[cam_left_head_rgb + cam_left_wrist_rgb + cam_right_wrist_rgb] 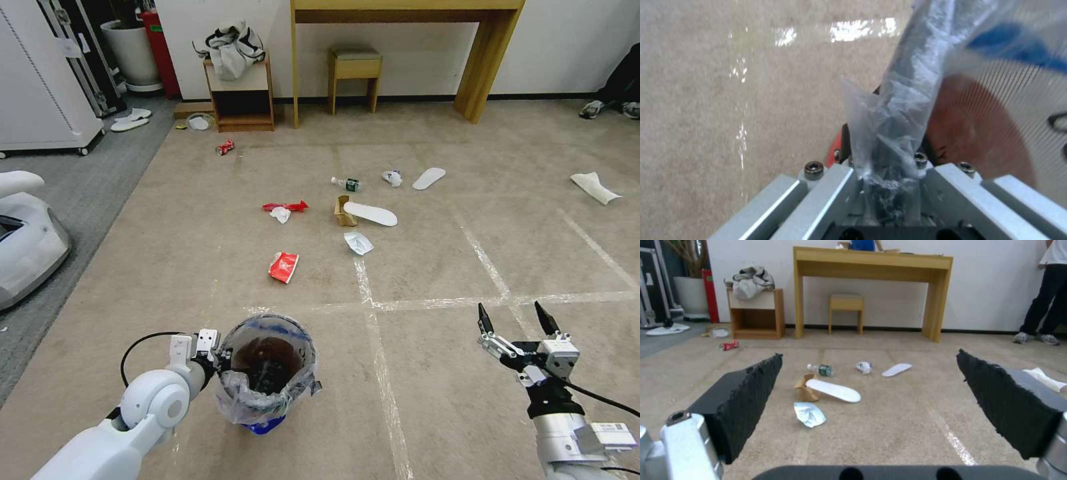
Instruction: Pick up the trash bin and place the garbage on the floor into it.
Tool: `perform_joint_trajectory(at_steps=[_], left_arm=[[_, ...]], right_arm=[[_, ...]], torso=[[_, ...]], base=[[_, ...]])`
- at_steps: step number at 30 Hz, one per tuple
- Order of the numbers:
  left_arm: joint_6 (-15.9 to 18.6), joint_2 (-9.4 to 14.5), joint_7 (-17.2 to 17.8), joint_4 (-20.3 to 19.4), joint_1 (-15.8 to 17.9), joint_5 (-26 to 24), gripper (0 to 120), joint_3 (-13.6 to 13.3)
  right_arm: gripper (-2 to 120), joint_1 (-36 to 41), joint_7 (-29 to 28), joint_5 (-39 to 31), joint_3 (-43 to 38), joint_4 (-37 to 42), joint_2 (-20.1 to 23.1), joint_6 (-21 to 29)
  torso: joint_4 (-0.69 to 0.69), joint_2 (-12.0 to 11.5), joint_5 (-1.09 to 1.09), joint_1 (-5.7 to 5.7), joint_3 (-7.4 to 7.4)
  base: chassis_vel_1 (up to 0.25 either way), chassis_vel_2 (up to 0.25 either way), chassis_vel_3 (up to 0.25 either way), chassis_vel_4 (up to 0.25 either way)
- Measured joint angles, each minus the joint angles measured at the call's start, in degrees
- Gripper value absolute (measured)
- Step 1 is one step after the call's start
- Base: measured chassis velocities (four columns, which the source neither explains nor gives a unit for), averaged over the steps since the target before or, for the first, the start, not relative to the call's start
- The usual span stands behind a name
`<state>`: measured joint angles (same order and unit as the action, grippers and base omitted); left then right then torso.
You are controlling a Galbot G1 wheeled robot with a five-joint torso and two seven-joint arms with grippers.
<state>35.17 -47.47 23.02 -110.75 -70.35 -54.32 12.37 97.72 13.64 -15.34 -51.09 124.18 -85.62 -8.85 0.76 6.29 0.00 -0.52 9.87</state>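
From where I stood, the beige floor (200, 220) spread wide with its tape lines, and the biggest worry was the trash bin (267, 367) itself: it hung at the left gripper (217, 357) by one side of its rim alone, the clear liner bag caught in the pinch with it, so I judged it could tilt, twist on that one point, or slide out on the slick plastic once the robot moved, and spill whatever dark stuff sat inside. The bin was low in front of the robot, just to the left of the nearest tape line, whether lifted or resting on the carpet I could not tell. The garbage lay well apart from it, farther up the carpet: a flat white slipper (371, 214) leaning on a brown carton (343, 211), a second slipper (428, 178), a red wrapper (283, 267) nearest the bin, another red wrapper (285, 206) with a tissue against it, a crumpled white-blue packet (358, 243), a green-label bottle (347, 183), a crushed red can (225, 147) off by the shelf. Thin, flat pieces like those might slip between pads or be pushed along the pile instead of lifted. The left gripper's jaws were closed tight on the bin's rim and liner; in the left wrist view the plastic bunched right between them. The right gripper (519, 319) hovered over bare carpet on the right, its black fingers (744, 400) spread wide, holding and touching nothing.
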Motion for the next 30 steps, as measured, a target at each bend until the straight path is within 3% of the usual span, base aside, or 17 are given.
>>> perform_joint_trajectory(at_steps=[18,30], left_arm=[[0.09,1.32,-0.7,-10.33,-3.67,0.76,1,2.99],[0.29,2.02,-0.58,-16.58,-4.34,-2.38,1,3.91]], right_arm=[[100,0.82,-0.11,-0.54,-0.03,0.8,1.42,-0.14],[100,2.18,0.03,0.11,-0.51,1.49,1.2,-0.77]], torso=[[0.0,0.0,0.0,0.0,-0.01],[0.0,0.0,0.01,0.0,-0.01]], base=[[0.0,0.0,0.0,0.0],[0.0,0.0,0.0,0.0]])
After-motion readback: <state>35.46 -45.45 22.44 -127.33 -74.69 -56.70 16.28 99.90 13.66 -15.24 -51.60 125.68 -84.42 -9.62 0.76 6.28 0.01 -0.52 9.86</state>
